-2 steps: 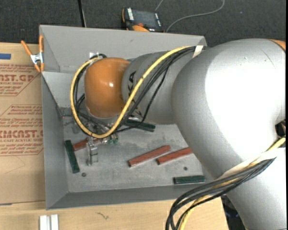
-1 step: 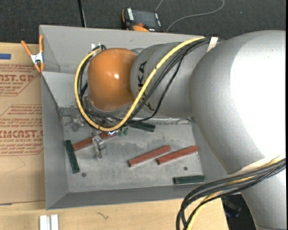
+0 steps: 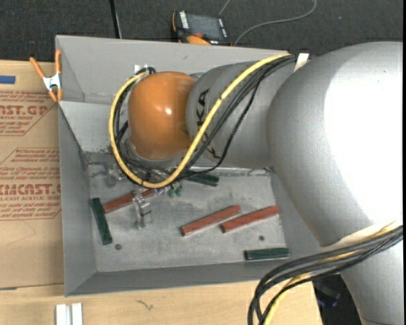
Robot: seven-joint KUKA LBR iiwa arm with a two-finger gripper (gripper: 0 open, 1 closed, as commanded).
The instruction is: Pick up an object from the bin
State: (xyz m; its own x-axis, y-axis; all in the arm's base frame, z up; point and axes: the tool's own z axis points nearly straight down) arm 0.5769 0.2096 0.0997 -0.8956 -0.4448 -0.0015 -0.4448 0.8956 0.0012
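Note:
My gripper (image 3: 143,212) hangs below the orange cover over the left part of the bin floor, its metal tip low and close to the floor. A red-brown flat stick (image 3: 117,203) lies just left of it, with its right end reaching the gripper; whether the two touch I cannot tell. A dark green stick (image 3: 100,220) lies further left, at an angle, near the bin's left wall. Under the arm, just right of the gripper, the end of another dark green stick (image 3: 204,179) shows.
Two red-brown sticks (image 3: 210,220) (image 3: 250,219) lie slanted, end to end, on the middle of the floor. A dark green stick (image 3: 266,254) rests near the front right corner. The arm and its cables cover the back and right of the bin.

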